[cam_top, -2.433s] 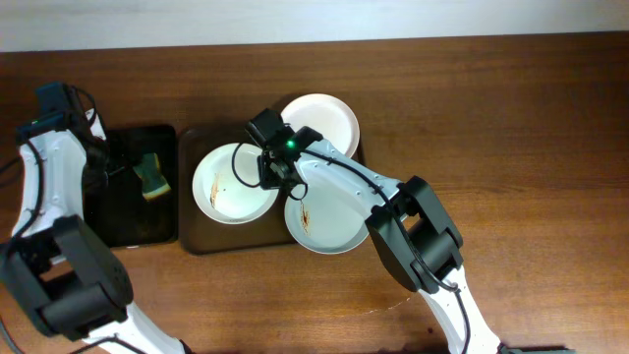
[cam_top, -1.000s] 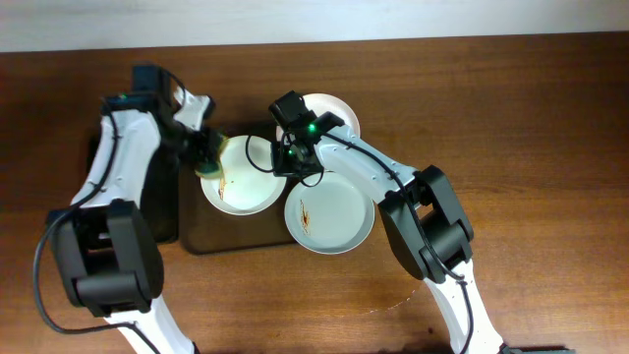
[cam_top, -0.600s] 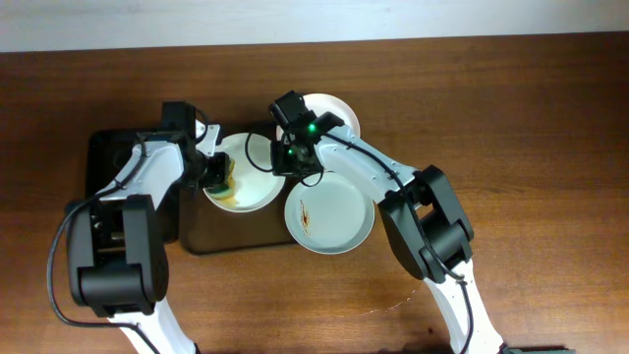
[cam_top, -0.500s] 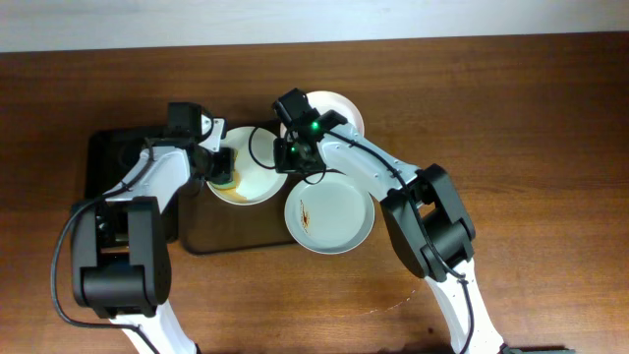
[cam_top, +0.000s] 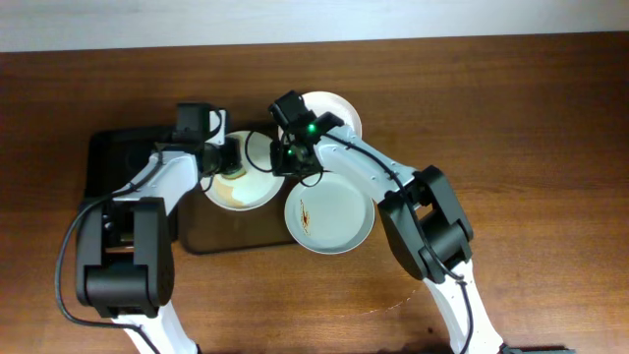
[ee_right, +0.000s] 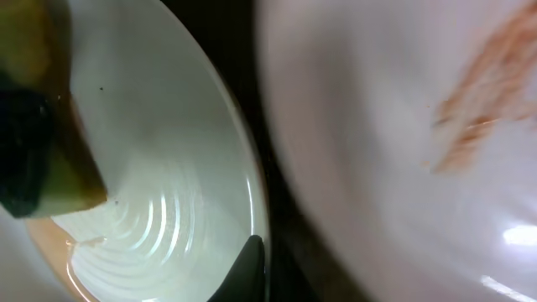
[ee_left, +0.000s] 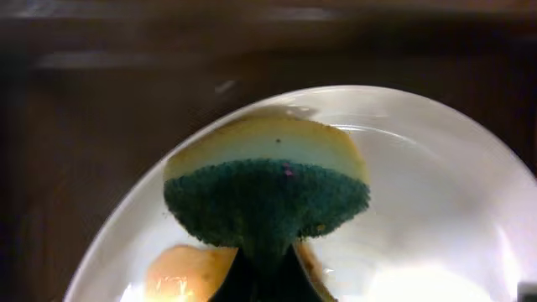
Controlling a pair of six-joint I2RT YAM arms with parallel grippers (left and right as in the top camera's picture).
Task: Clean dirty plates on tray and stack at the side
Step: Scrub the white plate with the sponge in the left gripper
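Left gripper (cam_top: 224, 159) is closed tight on the sponge (ee_left: 267, 197). The sponge bulges out of the pinch, green scouring side toward the wrist camera and yellow foam behind. It is pressed down inside the leftmost plate (ee_left: 445, 210), most likely to scrub; an orange-brown smear (ee_left: 189, 268) lies just beside the sponge's lower edge.

Right gripper (cam_top: 292, 162) is at the same plate's right rim. The right wrist view shows both dark fingertips, one on each side of the rim, so it looks clamped. Probably it braces the plate so it does not slide under the sponge.

All three plates sit on the smoky-brown tray (cam_top: 221, 241). The front plate (cam_top: 339, 218) carries a smear (cam_top: 307, 214). The back plate (cam_top: 334, 116) looks plain white from above, though the arm partly covers it. Nothing is stacked at the side yet. The black tray (cam_top: 113, 187) sits just left of the brown one.
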